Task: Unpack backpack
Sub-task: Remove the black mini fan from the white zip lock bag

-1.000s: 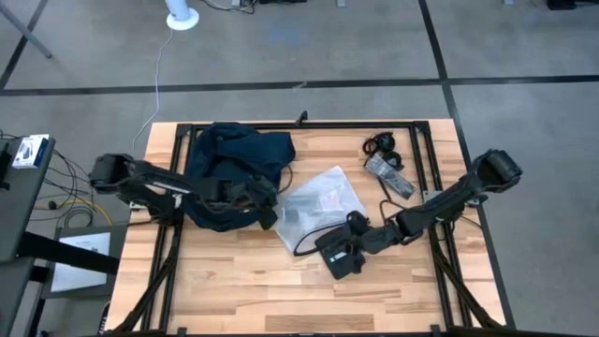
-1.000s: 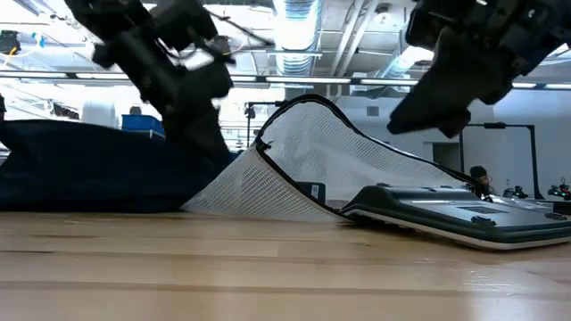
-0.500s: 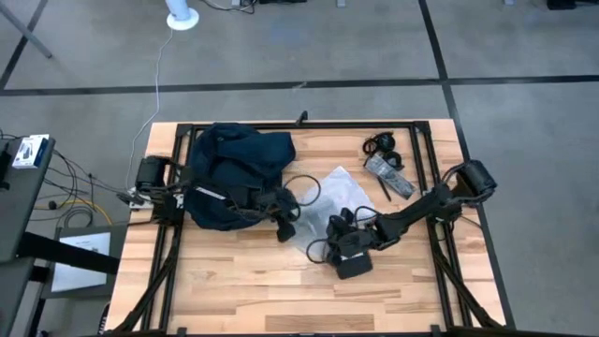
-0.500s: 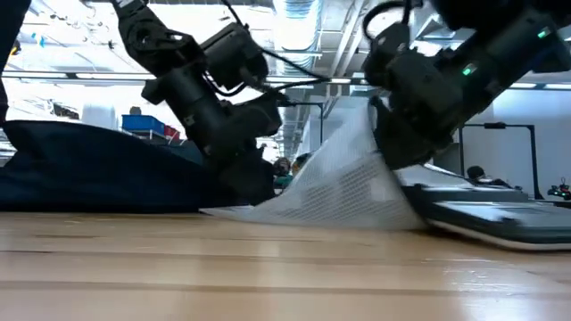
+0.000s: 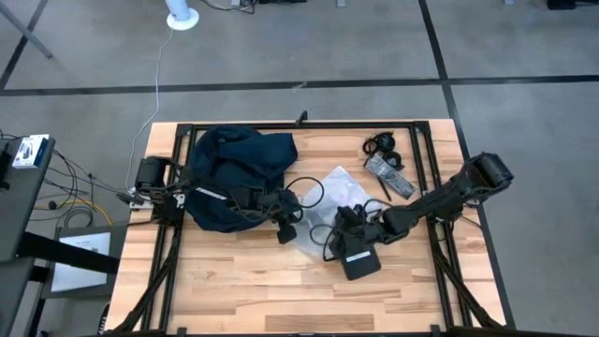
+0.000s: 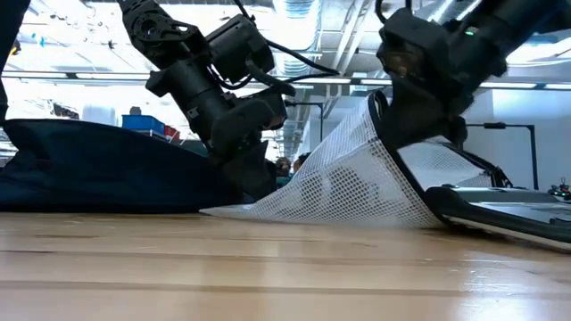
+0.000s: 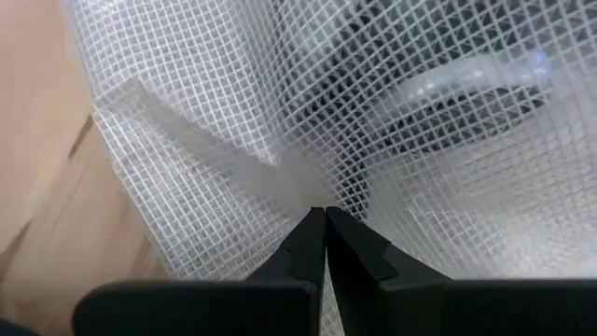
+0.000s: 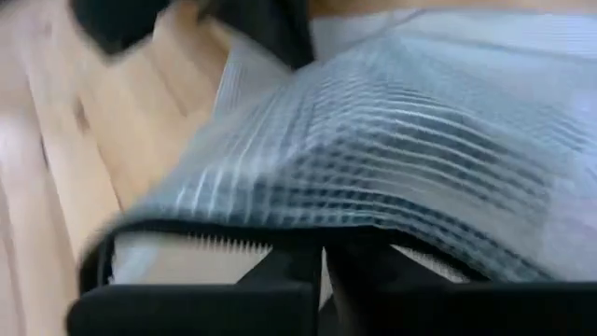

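Note:
The dark navy backpack (image 5: 236,170) lies slumped on the table's far left part, with my left arm reaching across it. Right of it lies a clear mesh-patterned plastic bag (image 5: 335,190), seen in the low view as a raised tent (image 6: 343,183). My left gripper (image 5: 286,227) is shut at the bag's near left corner. My right gripper (image 5: 347,220) is shut on the bag's near edge, just above a black flat case (image 5: 359,259) that lies on the table. My left gripper pinches a crease of the mesh bag (image 7: 297,182) between its shut fingertips, near the bag's left corner. The fingers come from above, slanting down (image 6: 254,178), and that corner stays on the table. My right gripper pinches the bag's dark-trimmed edge (image 8: 280,238) between its two fingers. It comes from the right and holds that edge raised (image 6: 379,116), so the bag slopes down to the table.
The thin black loop (image 5: 305,192) between backpack and bag is my left arm's own cable. Small black coiled items (image 5: 382,145), a grey object (image 5: 387,172) and a pen lie at the far right. Bare wood (image 5: 253,281) stretches along the near side.
My left gripper has gone right, off the backpack, down onto the mesh bag's near left corner. My right gripper has risen with the bag's edge, and the bag, already arched up before, still stands tented. The black case has slid a little right.

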